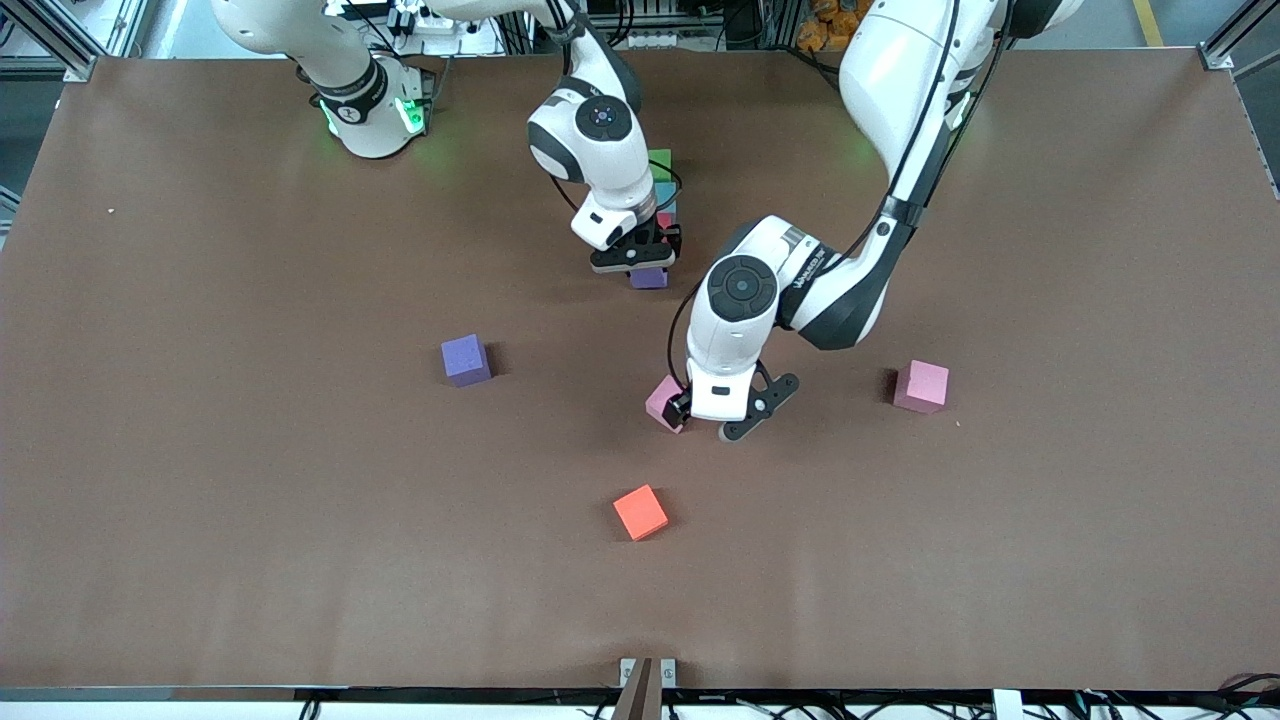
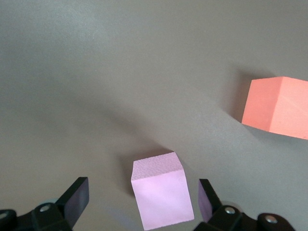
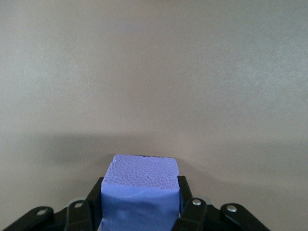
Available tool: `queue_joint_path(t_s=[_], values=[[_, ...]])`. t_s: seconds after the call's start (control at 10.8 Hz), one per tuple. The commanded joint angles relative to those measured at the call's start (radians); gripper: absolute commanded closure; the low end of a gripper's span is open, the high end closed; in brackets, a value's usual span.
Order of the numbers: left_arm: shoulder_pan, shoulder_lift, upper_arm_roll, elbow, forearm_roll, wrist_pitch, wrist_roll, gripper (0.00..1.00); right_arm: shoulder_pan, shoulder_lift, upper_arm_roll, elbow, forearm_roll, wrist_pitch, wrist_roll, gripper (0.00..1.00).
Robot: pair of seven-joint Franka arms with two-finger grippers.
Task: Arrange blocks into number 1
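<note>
Right gripper pinching a purple matte foam cube at the near end of the green-topped block column; left gripper spread well above a tilted pink foam cube, nearer one finger; orange foam cube just ahead.

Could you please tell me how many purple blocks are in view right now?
2. One purple block lies loose toward the right arm's end of the table; the other purple block sits between the right gripper fingers, at the near end of the block row.
</note>
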Motion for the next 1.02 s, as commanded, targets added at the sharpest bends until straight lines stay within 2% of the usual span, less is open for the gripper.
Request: queue_joint_path(t_s=[0.0, 0.19, 0.28, 0.37, 0.65, 0.93], values=[[-0.029, 0.032, 0.027, 0.049, -0.028, -0.009, -0.030, 0.00, 0.025, 0.024, -0.011, 0.020, -0.003, 0.000, 0.021, 0.29], [-0.029, 0.044, 0.029, 0.063, -0.046, -0.007, -0.037, 0.00, 0.035, 0.027, -0.009, 0.020, -0.002, 0.000, 0.021, 0.21], [-0.032, 0.046, 0.033, 0.063, -0.045, -0.009, -0.034, 0.00, 0.035, 0.025, -0.011, 0.020, -0.002, 0.000, 0.023, 0.08], [-0.030, 0.045, 0.034, 0.062, -0.043, -0.010, -0.033, 0.00, 0.030, 0.019, -0.011, 0.020, -0.002, 0.000, 0.024, 0.00], [-0.027, 0.046, 0.034, 0.057, -0.045, -0.010, -0.030, 0.00, -0.004, -0.051, -0.011, 0.005, 0.000, -0.013, 0.040, 0.00], [-0.029, 0.051, 0.032, 0.069, -0.078, -0.007, -0.033, 0.00, -0.074, -0.155, -0.009, -0.073, -0.002, -0.029, 0.029, 0.00]])
